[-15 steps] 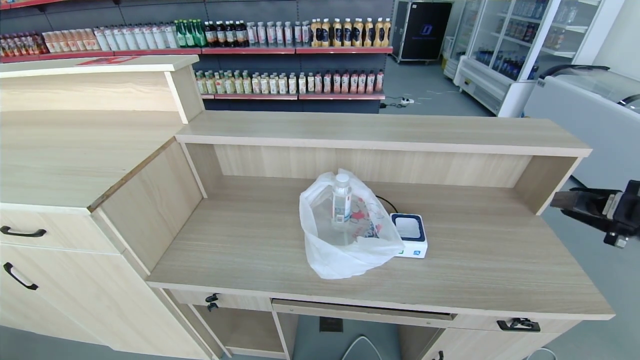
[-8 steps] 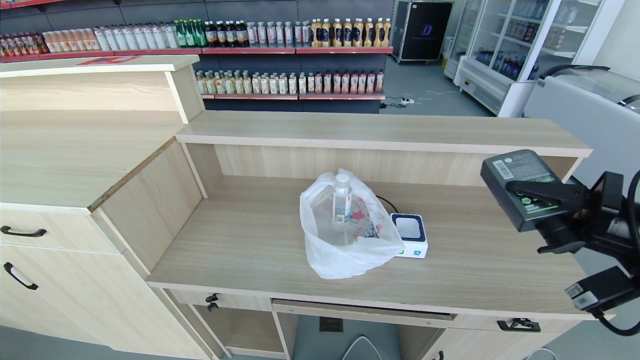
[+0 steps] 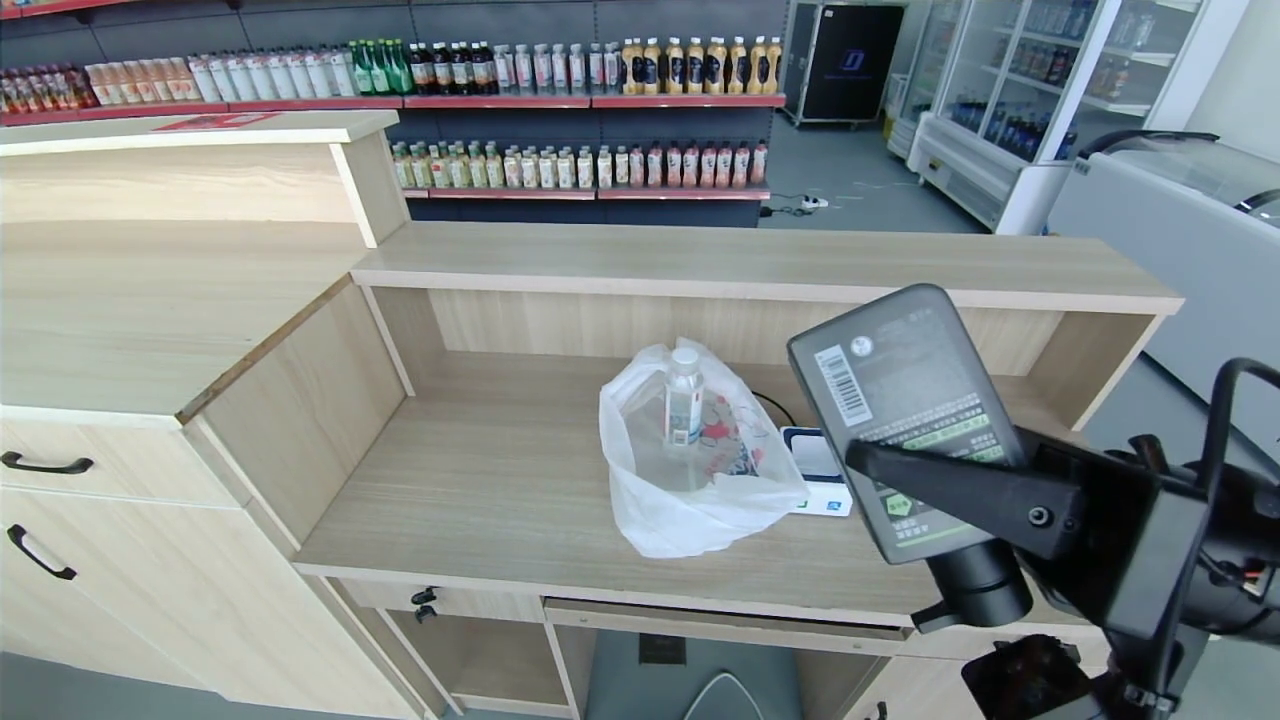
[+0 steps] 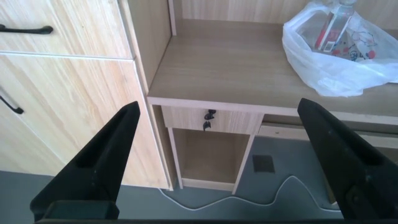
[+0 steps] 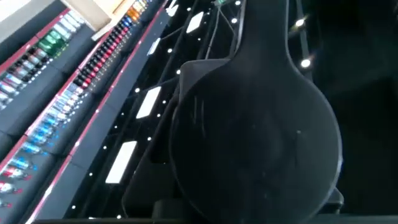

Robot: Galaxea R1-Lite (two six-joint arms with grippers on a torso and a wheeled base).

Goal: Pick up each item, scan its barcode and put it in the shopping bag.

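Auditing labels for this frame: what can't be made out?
White box scanner: head view, right side hidden behind the dark grey flat bottle.
Right gripper: head view, far finger hidden behind that bottle.
Translucent white shopping bag: left wrist view, top cut by the edge.

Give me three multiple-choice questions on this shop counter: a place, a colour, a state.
1. Where stands the clear plastic bottle with a white cap? A on the upper ledge; B inside the white plastic shopping bag; C in a gripper.
2. What colour is the flat barcoded container held by the right gripper? A dark grey; B yellow; C red.
3. The left gripper is: A shut on a bottle; B shut on the bag; C open, empty.
Answers: B, the bag surrounds it; A, its grey face shows; C, its fingers stand wide apart.
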